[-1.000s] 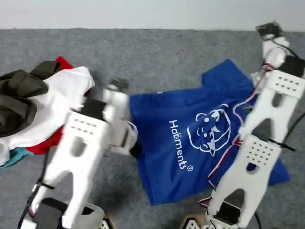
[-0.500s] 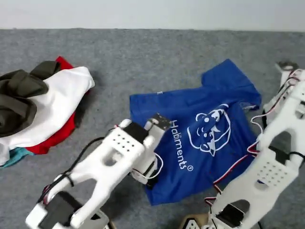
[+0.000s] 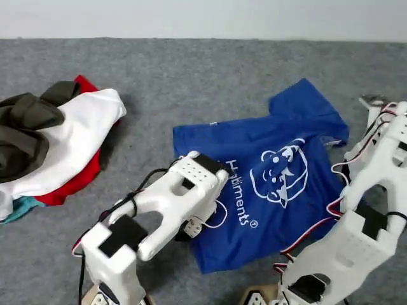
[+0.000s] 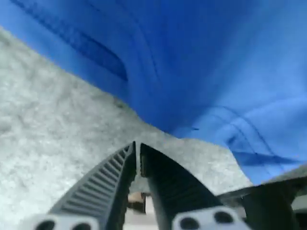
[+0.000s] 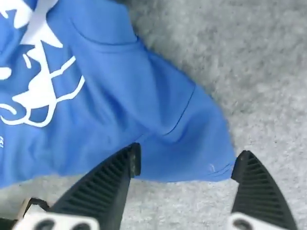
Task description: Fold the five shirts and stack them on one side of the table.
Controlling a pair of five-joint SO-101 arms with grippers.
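A blue shirt (image 3: 267, 184) with a white print lies spread flat right of the table's middle. My left arm (image 3: 184, 190) bends over its near left edge. In the left wrist view my left gripper (image 4: 138, 155) is shut with nothing in it, low over grey carpet right beside the blue shirt's hem (image 4: 192, 72). My right arm (image 3: 375, 171) stands at the shirt's right side. My right gripper (image 5: 187, 163) is open above a sleeve of the blue shirt (image 5: 158, 110), one finger on either side of it.
A loose pile lies at the far left: a white shirt (image 3: 70, 140), a dark olive one (image 3: 25, 127) on top, a red one (image 3: 79, 178) and a teal one (image 3: 16, 210) beneath. Grey carpet (image 3: 191, 82) covers the table, with a pale wall behind.
My left arm swung from beside the pile to the blue shirt's near left edge and dropped low. My right arm drew back toward the table's near edge.
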